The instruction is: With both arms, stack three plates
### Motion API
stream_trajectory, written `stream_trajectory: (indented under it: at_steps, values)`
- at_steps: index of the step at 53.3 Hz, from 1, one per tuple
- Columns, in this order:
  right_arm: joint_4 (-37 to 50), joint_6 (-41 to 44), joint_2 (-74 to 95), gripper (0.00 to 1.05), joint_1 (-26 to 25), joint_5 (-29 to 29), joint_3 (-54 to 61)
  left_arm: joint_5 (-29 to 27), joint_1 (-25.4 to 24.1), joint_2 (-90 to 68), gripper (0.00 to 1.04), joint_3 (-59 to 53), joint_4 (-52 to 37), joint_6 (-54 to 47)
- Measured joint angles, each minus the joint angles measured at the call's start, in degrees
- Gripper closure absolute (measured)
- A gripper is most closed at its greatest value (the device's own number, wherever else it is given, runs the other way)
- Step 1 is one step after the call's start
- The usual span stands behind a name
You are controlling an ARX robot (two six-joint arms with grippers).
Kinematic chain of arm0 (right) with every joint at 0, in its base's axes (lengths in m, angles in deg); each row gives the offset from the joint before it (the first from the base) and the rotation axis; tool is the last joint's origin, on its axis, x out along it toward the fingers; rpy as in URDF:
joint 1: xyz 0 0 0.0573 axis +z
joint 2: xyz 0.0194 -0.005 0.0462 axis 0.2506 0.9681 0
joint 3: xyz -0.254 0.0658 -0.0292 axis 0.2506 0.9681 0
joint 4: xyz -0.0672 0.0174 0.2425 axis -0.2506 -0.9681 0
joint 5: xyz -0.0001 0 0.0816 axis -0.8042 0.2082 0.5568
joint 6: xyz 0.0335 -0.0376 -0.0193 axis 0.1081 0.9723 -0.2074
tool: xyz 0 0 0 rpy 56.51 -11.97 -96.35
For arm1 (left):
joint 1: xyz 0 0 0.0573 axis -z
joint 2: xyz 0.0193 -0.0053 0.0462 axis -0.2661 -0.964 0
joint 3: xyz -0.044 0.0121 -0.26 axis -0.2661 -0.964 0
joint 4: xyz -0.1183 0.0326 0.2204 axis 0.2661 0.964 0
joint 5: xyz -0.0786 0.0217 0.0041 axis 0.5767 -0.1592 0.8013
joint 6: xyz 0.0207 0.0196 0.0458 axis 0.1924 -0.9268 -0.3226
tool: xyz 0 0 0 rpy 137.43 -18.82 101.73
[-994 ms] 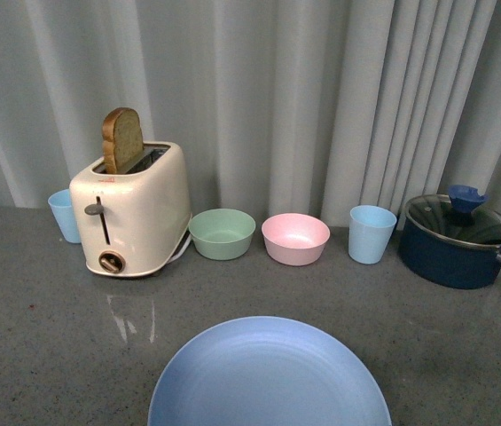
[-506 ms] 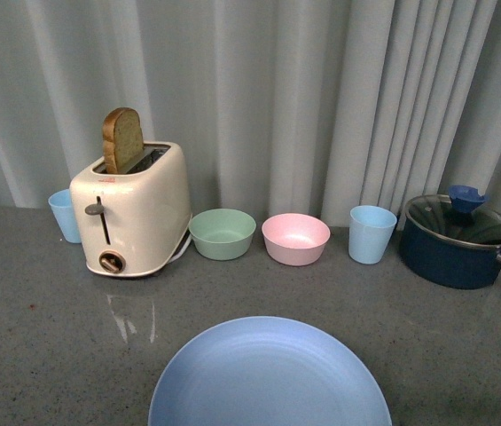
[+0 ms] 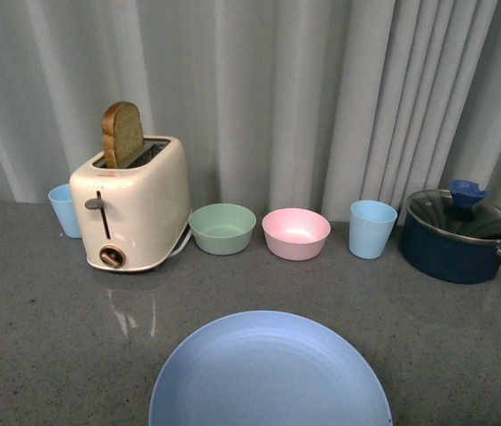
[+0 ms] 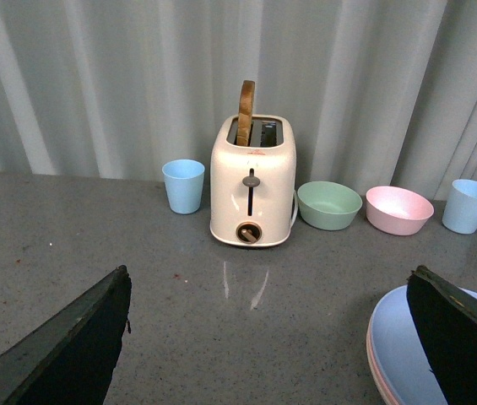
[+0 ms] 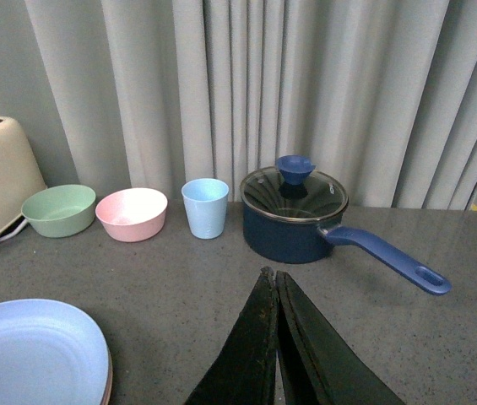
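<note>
The light blue plate (image 3: 268, 373) lies on the grey counter at the near centre, on top of a stack. In the left wrist view the blue plate (image 4: 403, 342) has a thin pink plate rim (image 4: 368, 359) under it. In the right wrist view the blue plate (image 5: 31, 354) shows a pinkish edge below. I cannot make out the beige plate. My left gripper (image 4: 268, 272) is open and empty above the counter, with the stack by one finger (image 4: 462, 337). My right gripper (image 5: 270, 272) is shut and empty, beside the stack. Neither gripper shows in the front view.
Along the curtain at the back stand a blue cup (image 3: 64, 210), a cream toaster (image 3: 135, 213) with a bread slice, a green bowl (image 3: 223, 229), a pink bowl (image 3: 296, 233), another blue cup (image 3: 372, 229) and a dark blue lidded pot (image 3: 458, 235) whose handle (image 5: 386, 257) points out.
The front view has shifted a little, so the back-row objects sit slightly higher in the picture. Nothing on the counter has moved.
</note>
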Motion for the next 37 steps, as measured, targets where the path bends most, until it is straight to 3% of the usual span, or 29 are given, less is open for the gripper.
stream_trajectory:
  at_steps: [37]
  values:
    - [-16.9,0.0,-17.6,1.02,0.0,0.0,0.0,0.0,0.0,0.0,0.07,0.0,0.0,0.0]
